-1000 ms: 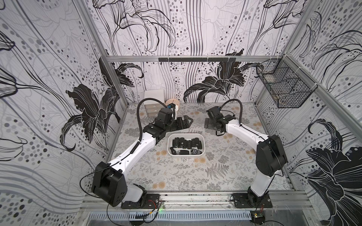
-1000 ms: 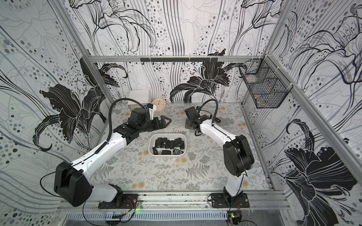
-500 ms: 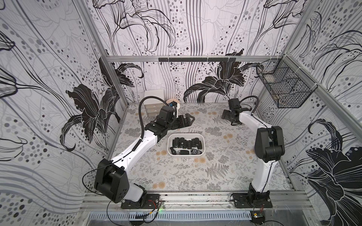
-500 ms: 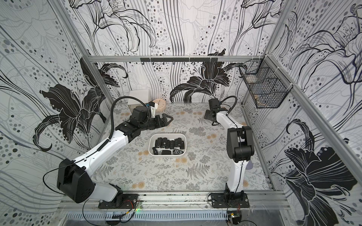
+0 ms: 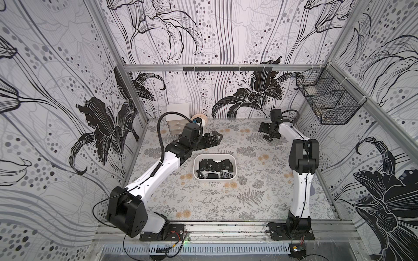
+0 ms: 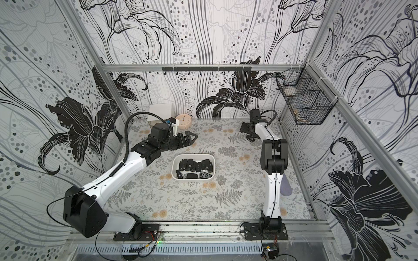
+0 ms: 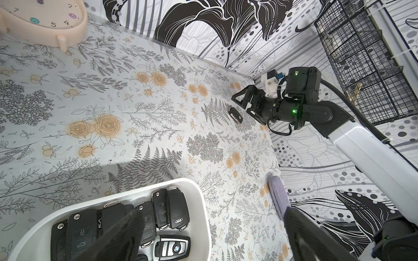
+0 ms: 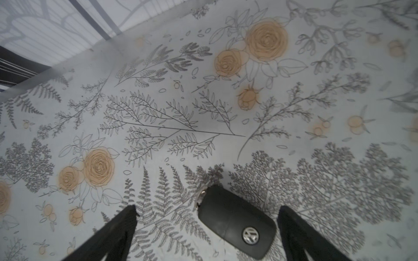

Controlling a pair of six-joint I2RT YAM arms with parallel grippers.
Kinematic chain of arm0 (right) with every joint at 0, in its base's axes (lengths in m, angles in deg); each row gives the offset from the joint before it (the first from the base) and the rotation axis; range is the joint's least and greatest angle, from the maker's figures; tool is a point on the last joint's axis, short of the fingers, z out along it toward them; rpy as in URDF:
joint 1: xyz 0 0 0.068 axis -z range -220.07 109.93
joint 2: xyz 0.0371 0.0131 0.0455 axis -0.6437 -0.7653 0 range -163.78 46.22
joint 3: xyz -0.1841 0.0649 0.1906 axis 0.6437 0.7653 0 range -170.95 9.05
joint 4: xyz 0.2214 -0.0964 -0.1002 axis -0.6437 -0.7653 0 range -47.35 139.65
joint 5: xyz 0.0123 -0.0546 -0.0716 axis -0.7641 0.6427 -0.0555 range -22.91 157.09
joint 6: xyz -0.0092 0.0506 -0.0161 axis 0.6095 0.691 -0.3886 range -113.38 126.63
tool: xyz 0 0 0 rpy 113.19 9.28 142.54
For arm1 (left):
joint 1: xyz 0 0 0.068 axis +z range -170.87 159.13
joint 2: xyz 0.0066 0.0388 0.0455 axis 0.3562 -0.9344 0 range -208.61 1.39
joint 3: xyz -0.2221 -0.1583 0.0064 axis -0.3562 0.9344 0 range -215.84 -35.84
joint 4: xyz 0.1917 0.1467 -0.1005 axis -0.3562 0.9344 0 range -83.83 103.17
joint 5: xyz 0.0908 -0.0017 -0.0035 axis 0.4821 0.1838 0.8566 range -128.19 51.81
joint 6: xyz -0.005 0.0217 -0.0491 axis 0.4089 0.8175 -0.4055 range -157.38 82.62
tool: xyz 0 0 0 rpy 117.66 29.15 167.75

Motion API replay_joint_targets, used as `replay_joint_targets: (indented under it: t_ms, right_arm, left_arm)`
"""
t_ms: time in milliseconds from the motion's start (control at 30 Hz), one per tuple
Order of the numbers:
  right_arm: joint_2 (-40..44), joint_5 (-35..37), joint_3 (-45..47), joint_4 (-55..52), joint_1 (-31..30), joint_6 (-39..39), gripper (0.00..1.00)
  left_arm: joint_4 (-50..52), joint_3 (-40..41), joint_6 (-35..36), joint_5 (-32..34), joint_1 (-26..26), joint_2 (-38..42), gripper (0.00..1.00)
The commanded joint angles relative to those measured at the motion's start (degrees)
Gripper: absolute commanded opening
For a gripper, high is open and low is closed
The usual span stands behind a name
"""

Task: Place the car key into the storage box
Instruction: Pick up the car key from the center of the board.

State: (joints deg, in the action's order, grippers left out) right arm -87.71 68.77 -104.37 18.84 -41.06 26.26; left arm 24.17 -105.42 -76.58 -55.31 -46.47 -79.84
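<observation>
Car key [image 8: 236,222] lies (flat) below the open right pincer [image 8: 208,209].

Car key [image 8: 236,222]: black flip-type fob with a round silver VW badge. It lies flat on the desk [image 8: 158,90] near the far right corner, below the spread fingers [image 8: 113,235] of my right end effector [image 8: 208,209], touching neither. Storage box [image 5: 214,155]: shallow white tray with rounded corners, sitting level mid-desk, holding a layer of black fobs [image 5: 212,166]; the key lies well apart from it.
</observation>
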Motion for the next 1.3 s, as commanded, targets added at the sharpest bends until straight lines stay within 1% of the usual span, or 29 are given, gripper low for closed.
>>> replay_joint_targets:
  t_ms: [0, 100, 300, 400, 467, 533, 667, 767, 933, 1000, 1167, 1200, 1267]
  right_arm:
    - [-3.1, -3.27, -4.01, -4.93, 0.0, -2.71, 1.0]
    - [-4.8, -4.04, -6.72, -6.67, 0.46, -2.57, 1.0]
    - [-6.61, -4.57, -8.88, -10.76, 0.72, -1.8, 1.0]
    - [-5.49, -5.73, -6.04, -10.6, 0.66, -1.85, 0.96]
    - [-3.77, -6.17, -3.05, -9.43, 0.68, -1.9, 0.91]
    - [-1.5, -7.02, 0.46, -7.78, 0.63, -1.74, 0.87]
    - [0.24, -4.79, 2.86, -7.98, -0.07, -2.1, 0.84]
    - [-1.63, -1.0, -0.08, -11.83, -0.85, -3.12, 0.8]
    - [-5.68, 1.19, -6.56, -17.06, -1.07, -2.96, 0.73]
    - [-6.81, 2.46, -8.31, -18.33, -1.32, -2.64, 0.69]
    - [-8.73, 3.6, -11.11, -21.22, -1.74, -2.03, 0.51]
    - [-8.82, 3.63, -11.13, -21.47, -1.75, -2.03, 0.47]
    - [-8.4, 3.77, -10.41, -21.14, -1.74, -1.99, 0.43]
  left_arm:
    - [-0.33, 0.83, -0.48, 1.35, -0.13, 1.71, 0.99]
    - [-0.33, 1.18, -0.55, 1.44, -0.24, 1.97, 0.99]
    - [-0.69, 1.88, -0.84, 1.48, -0.22, 2.51, 0.99]
    - [-0.77, 2.34, -0.88, 1.66, -0.19, 2.79, 0.99]
    - [-0.77, 2.74, -0.87, 1.66, -0.23, 3.13, 0.99]
    - [-1.05, 3.2, -1.04, 1.57, -0.17, 3.4, 0.99]
    - [-1.74, 3.66, -1.41, 1.15, -0.15, 3.5, 0.99]
    - [-1.9, 3.67, -1.58, 0.56, -0.21, 3.1, 0.99]
    - [-1.23, 3.76, -1.86, 0.16, -0.22, 3.22, 0.99]
    - [-0.96, 3.92, -1.82, 0.25, -0.22, 3.66, 0.99]
    - [-0.6, 4.33, -2.14, 0.58, -0.18, 4.58, 0.99]
    - [-0.64, 4.5, -2.12, 0.6, -0.11, 4.84, 0.99]
    - [-0.62, 4.72, -2.27, 0.69, -0.19, 5.14, 0.99]
